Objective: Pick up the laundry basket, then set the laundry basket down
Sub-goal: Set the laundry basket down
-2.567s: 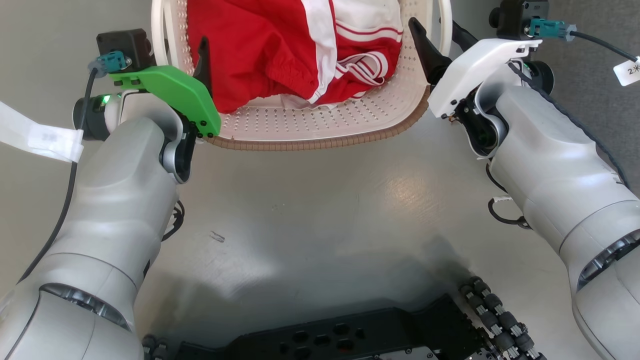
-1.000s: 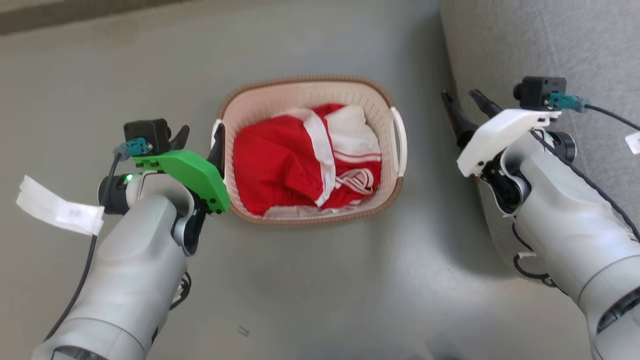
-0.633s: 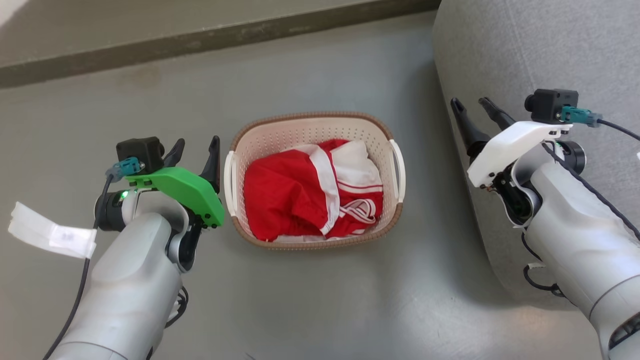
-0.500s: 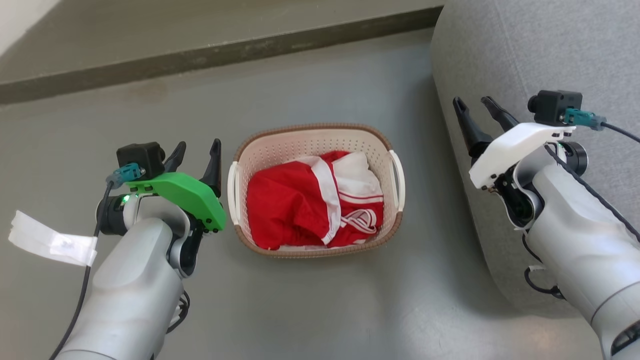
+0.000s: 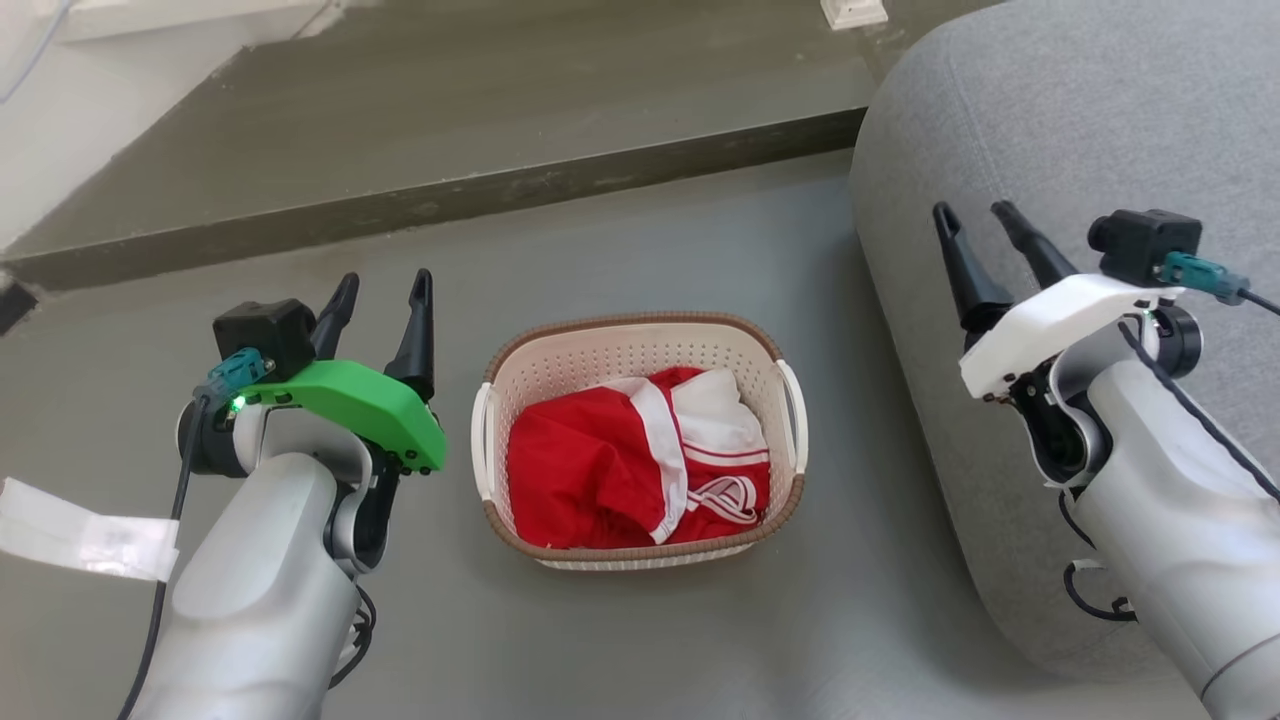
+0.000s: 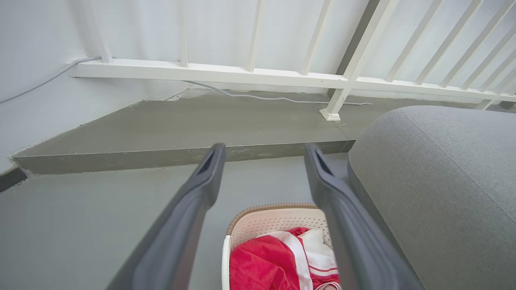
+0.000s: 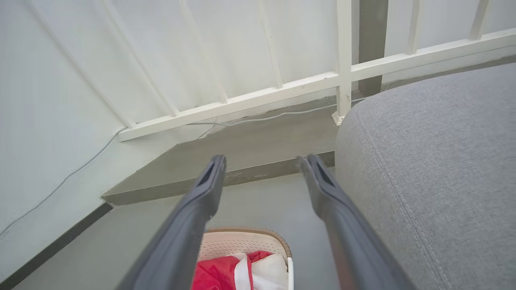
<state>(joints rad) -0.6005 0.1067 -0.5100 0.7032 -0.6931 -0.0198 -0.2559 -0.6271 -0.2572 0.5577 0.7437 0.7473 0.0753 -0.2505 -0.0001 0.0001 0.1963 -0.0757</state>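
Left gripper (image 5: 385,280) spread open, empty, fingers pointing forward, just left of the small cream-white perforated plastic laundry basket (image 5: 610,358) with brown woven-look rim, not touching it. Right gripper (image 5: 970,210) also spread, empty, seen against the rounded grey fabric sofa (image 5: 1050,120), well apart from the basket. Basket sits on the grey concrete floor (image 5: 650,230) between both arms, holding a crumpled red-and-white garment (image 5: 580,470), possibly shorts.
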